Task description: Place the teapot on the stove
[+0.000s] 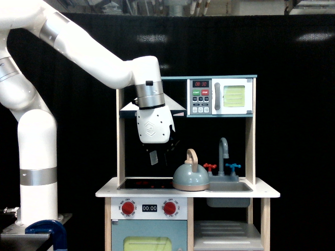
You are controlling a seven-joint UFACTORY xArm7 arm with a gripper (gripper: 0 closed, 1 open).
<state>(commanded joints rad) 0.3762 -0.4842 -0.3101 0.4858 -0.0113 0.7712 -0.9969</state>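
The gripper [158,155] hangs above the stove [144,183], empty; whether its jaws are apart I cannot tell. To its right the teapot [190,178] sits on the white surface [264,190], beside the sink [228,186]. Black curtains [293,130] fill the room behind.

Teapot [190,178]: smooth pale blue-grey body w/ soft sheen, tan base band, light-wood arched handle. Stove [145,183]: flat black glossy panel, red marks; red knobs [128,208] below look like smooth plastic. Counter [261,190]: white, matt, painted-wood look; side posts bare pale wood. Faucet [223,151]: grey, satin. Arm [84,52]: glossy white plastic shells, brushed-metal rings. Backdrop [293,130]: matt black cloth.
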